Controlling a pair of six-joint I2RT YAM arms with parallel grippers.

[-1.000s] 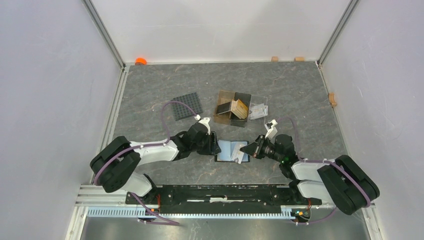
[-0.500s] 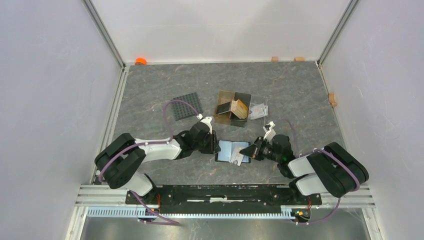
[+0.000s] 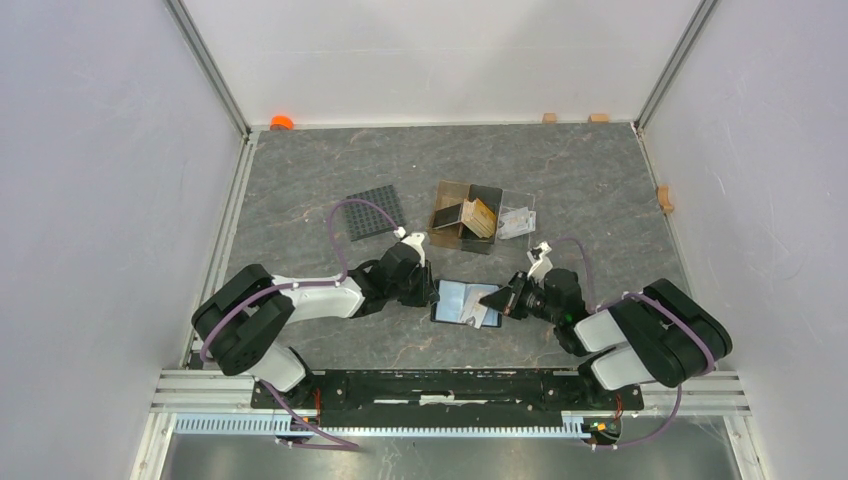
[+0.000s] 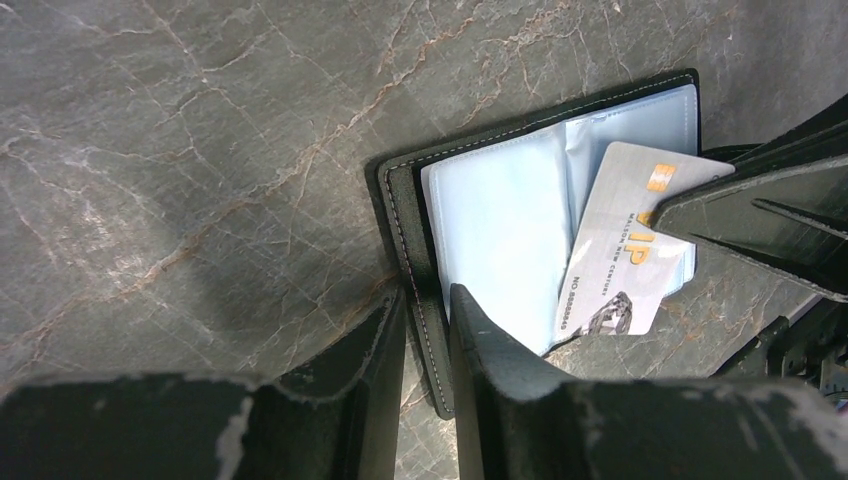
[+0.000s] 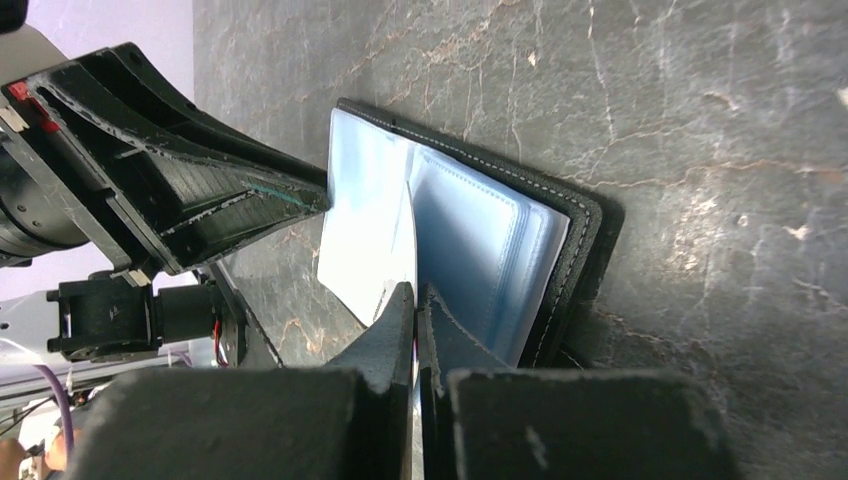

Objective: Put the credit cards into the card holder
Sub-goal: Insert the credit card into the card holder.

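Starting at your left: the black gridded mat (image 3: 375,212) lies flat on the worktop (image 3: 300,180), behind the left arm. The left gripper (image 4: 425,300) is partly open at the card holder (image 4: 500,215). Its two fingers stand apart around the black cover at the left edge, and you can see the stitched rim pass between them. The holder lies open between the two arms, pale blue sleeves up.

One whitish credit card (image 4: 618,255) with orange print lies tilted across the right-hand sleeves, one end overhanging the holder's edge. You cannot tell whether it has entered a sleeve. The right gripper (image 5: 415,292) grasps that card's right end, fingers nearly touching.

Behind the holder stands the brown compartment box (image 3: 465,213) with tan-orange cards (image 3: 483,214) inside. Just right of it is a clear tray (image 3: 518,222).
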